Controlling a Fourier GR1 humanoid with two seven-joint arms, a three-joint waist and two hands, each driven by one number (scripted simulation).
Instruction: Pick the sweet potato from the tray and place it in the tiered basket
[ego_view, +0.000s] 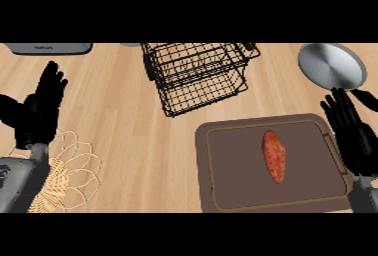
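Right hand (353, 131): mine, fingers straight and apart, over the tray's right edge.
Left hand (38, 111): resting open at far left.
Sweet potato (275, 156): reddish-orange, long, tapered, lying flat mid-tray.
Tray (221, 200): dark brown, on the table.
Tiered basket (198, 75): black wire, behind the tray.

Plenty of open counter (125, 125) between the tray (244, 200) and the tiered basket (198, 75), so that lane's free. Sweet potato (275, 156) lies alone mid-tray, room all around it. A round pan (332, 64) crowds the right side, a woven trivet (63, 175) sits far left.
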